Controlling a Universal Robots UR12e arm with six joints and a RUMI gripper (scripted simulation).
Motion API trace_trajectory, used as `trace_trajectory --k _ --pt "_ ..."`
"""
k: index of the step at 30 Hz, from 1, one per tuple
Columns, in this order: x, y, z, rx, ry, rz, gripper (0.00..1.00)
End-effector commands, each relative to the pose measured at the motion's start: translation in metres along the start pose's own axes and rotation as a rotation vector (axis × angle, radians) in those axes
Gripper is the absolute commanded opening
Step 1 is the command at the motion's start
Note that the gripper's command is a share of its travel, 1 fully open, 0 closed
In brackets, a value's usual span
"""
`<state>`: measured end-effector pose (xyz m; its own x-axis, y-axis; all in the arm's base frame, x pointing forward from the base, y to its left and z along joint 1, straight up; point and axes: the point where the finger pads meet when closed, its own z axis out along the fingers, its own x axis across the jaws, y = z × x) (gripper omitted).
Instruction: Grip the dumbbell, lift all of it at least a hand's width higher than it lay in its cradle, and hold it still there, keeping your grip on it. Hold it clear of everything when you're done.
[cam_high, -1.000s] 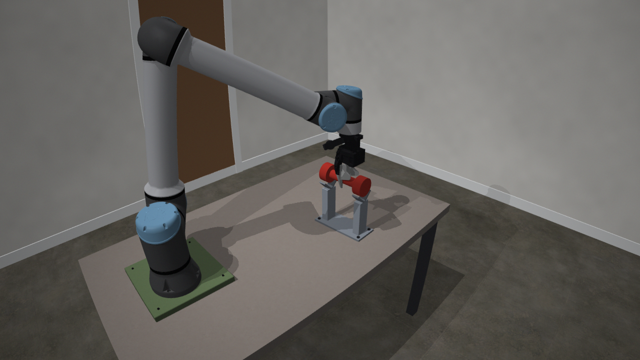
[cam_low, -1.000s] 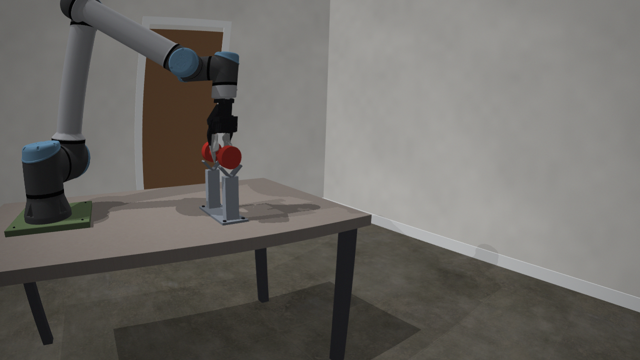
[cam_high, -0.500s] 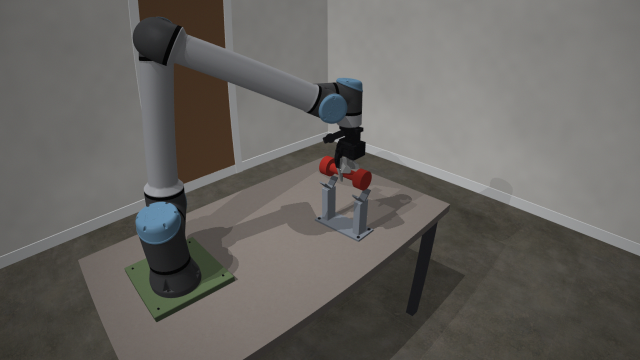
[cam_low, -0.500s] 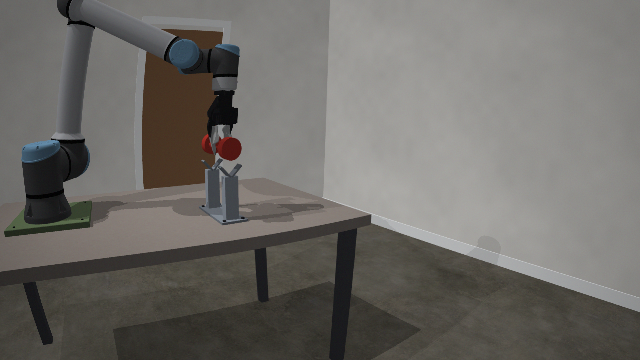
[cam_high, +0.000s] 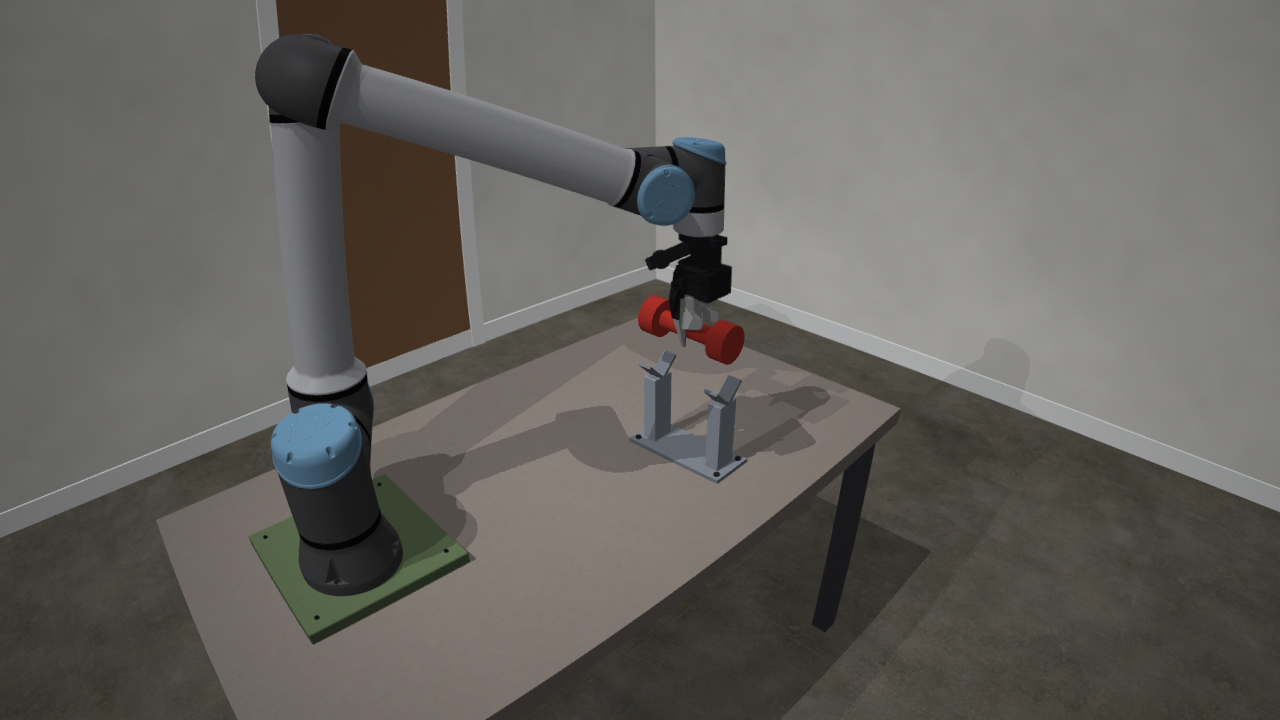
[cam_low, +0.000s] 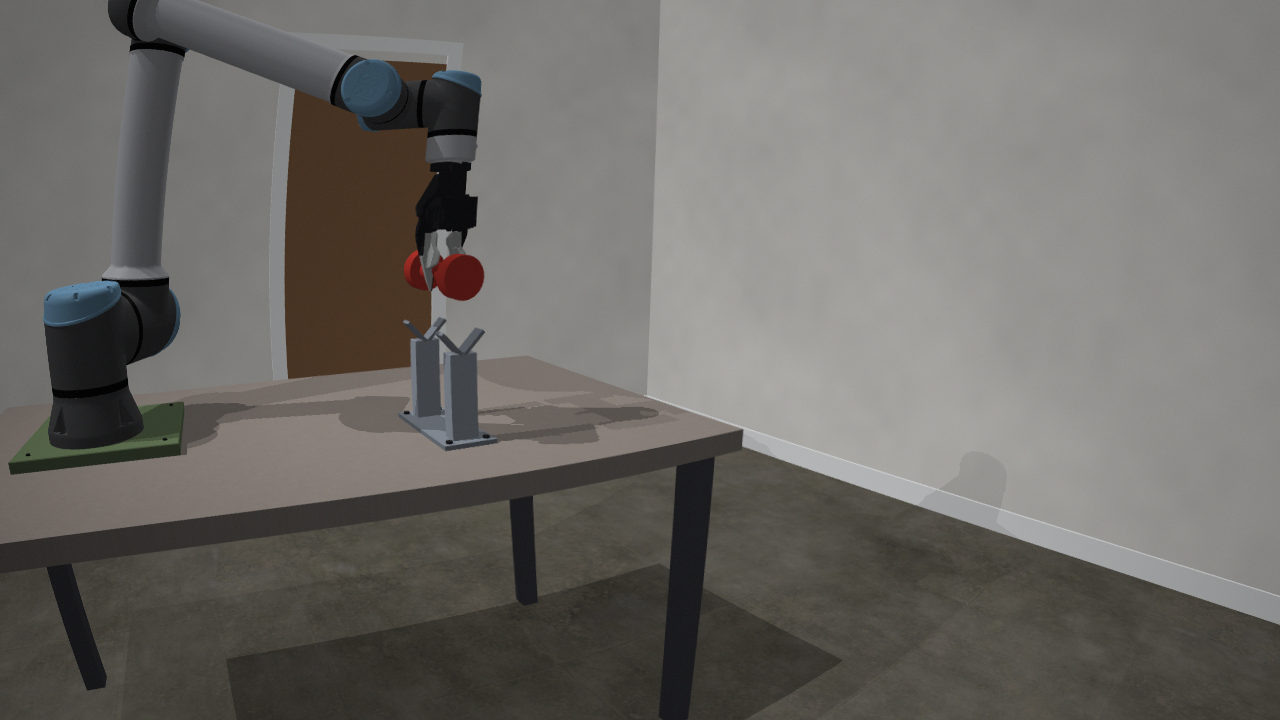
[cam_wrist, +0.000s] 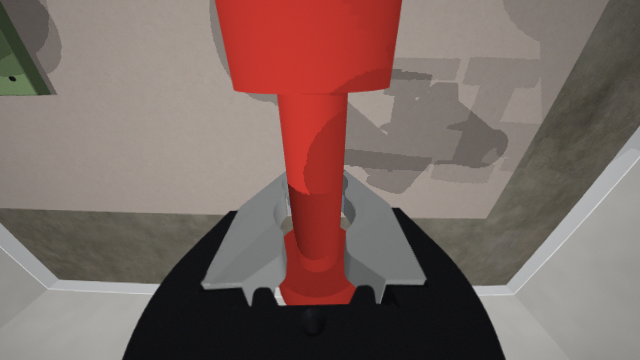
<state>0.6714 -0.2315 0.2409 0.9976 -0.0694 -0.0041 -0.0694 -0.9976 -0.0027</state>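
The red dumbbell (cam_high: 723, 341) (cam_low: 460, 275) (cam_wrist: 312, 150) hangs level in the air, clear above the grey two-post cradle (cam_high: 657, 407) (cam_low: 458, 385). My gripper (cam_high: 687, 329) (cam_low: 438, 265) (cam_wrist: 315, 172) is shut on the dumbbell's thin handle at its middle, with a red weight on each side of the fingers. A gap shows between the dumbbell and the V-shaped tops of the cradle posts. The cradle is empty and stands on the table (cam_high: 554, 537) (cam_low: 268, 474). In the wrist view the handle runs up between the two grey fingers.
The arm's base stands on a green plate (cam_high: 420, 559) (cam_low: 134, 447) at the table's left end. The table edge lies just to the right of the cradle. A brown door (cam_low: 340, 223) is behind the arm.
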Motion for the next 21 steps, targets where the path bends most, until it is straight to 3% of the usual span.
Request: trace_trajectory --k 1,21 --pt "0.001 0.0 -0.015 -0.001 0.002 0.0 0.0" --pt "0.0 0.0 -0.035 -0.001 0.002 0.0 0.0"
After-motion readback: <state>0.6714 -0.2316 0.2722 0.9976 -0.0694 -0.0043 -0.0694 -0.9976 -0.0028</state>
